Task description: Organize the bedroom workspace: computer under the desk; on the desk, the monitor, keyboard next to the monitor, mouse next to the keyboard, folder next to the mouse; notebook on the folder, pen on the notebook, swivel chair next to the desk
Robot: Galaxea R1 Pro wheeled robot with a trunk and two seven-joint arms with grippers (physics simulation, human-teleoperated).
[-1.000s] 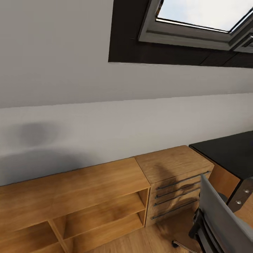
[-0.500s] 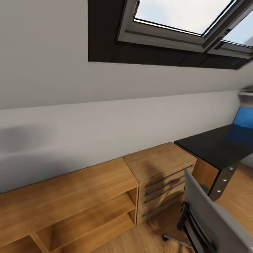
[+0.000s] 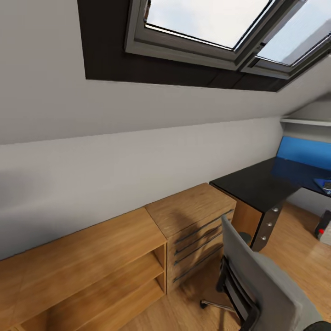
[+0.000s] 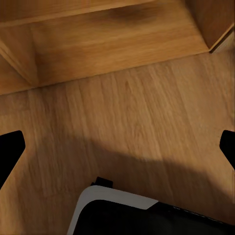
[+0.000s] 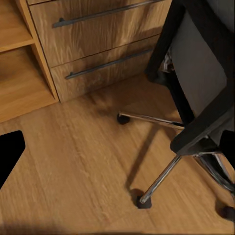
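The swivel chair (image 3: 257, 280) stands at the lower right of the head view with its grey back toward me, so its seat is hidden. Its black frame (image 5: 196, 73) and silver star base (image 5: 161, 178) show close ahead in the right wrist view. The black-topped desk (image 3: 257, 184) with its blue back panel (image 3: 305, 154) runs off to the right, behind the chair. My left gripper (image 4: 117, 152) is open over bare wood floor. My right gripper (image 5: 117, 152) is open too, above the floor beside the chair's casters. Neither holds anything.
A light wood shelf unit (image 3: 82, 266) and a drawer cabinet with bar handles (image 3: 193, 225) line the wall to the left of the desk. An object with a red dot (image 3: 323, 226) sits on the floor at the right edge. My own base (image 4: 112, 215) shows below the left gripper.
The head view has swung to the right, bringing more of the desk, its blue panel and the second skylight into the picture. Nothing in the room itself has visibly moved.
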